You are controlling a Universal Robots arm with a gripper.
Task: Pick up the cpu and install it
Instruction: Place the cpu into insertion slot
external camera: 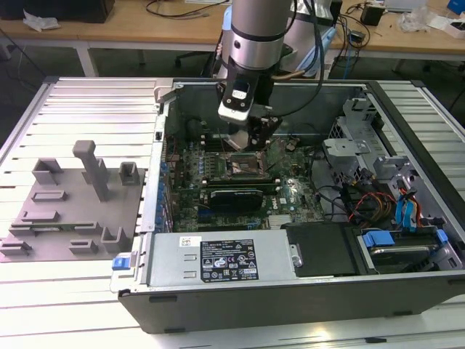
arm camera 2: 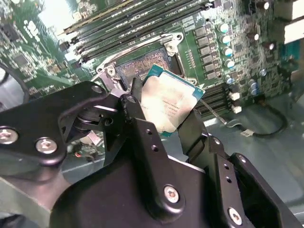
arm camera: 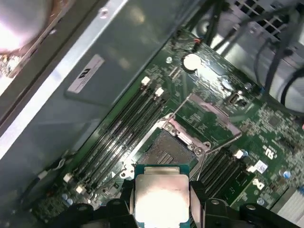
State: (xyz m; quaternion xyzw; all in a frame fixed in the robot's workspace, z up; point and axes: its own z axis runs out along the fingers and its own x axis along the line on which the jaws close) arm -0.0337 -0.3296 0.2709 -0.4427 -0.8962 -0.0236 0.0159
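Ext. view's left: matte grey plastic plate (external camera: 69, 218) w/ upright blocks on ribbed metal table (external camera: 94, 109). Mid: open steel case (external camera: 290, 305), gripper (external camera: 252, 138) inside, over green motherboard (external camera: 290, 193). Black fingers (arm camera 2: 137, 114) pinch the cpu (arm camera 2: 168, 105) by opposite edges. It's square, no long axis, pale lid toward wrist cams, held off the board near open socket (arm camera 2: 137, 66). RAM slots (arm camera 2: 142, 28) flank it.

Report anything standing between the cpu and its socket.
Nothing visible does. The gripper holds the cpu above the bare socket, and the socket's frame is swung open to one side.
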